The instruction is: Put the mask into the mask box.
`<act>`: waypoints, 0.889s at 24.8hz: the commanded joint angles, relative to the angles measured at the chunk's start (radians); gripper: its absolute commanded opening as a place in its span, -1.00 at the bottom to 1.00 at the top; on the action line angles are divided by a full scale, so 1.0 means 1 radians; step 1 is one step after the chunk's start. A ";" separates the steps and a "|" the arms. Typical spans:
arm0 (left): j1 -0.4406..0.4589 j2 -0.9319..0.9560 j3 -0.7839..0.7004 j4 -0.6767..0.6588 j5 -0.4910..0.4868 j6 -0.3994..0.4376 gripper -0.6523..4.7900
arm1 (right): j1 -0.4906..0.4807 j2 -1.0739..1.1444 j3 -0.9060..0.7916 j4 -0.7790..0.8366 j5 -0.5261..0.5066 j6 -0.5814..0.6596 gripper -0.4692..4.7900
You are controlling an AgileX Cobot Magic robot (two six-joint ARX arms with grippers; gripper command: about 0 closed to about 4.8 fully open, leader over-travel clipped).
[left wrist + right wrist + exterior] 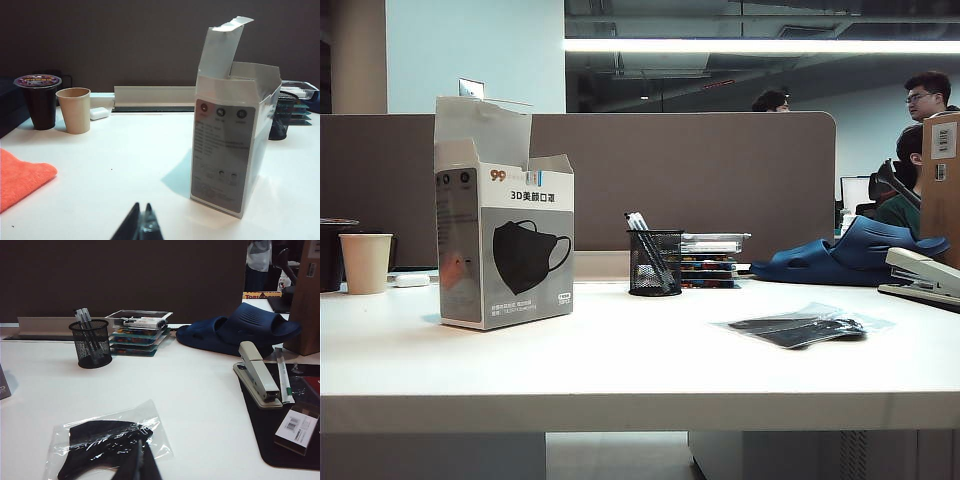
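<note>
Evidently nothing had been picked up: the mask [798, 330] lay flat in its clear wrapper on the tabletop, toward the right part of the front edge, well apart from the mask box [505, 240]. That box stood upright toward the left side of the tabletop with its top flaps raised, so the mouth faced up and was ready to take the mask from above. The left gripper [140, 226] hung well above the tabletop near the front edge, just in front of the box's narrow printed side, its jaws pressed together on nothing. The right gripper [142, 462] was held well up near the wrapped mask, jaws likewise clenched and empty; the tips were clear of the wrapper. A mesh pen cup [654, 262] stood toward the back edge between box and mask, out of the likely path. Judging by this, the right gripper would need to open before it could grasp the slippery wrapper.
</note>
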 commanded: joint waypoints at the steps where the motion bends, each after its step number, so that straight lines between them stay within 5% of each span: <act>1: 0.000 0.000 0.003 0.006 0.000 0.003 -0.78 | 0.001 -0.008 -0.004 0.016 0.002 -0.002 -0.84; 22: 0.000 0.000 0.053 0.042 0.018 -0.004 -0.78 | 0.001 -0.008 0.045 -0.042 -0.003 0.055 -0.84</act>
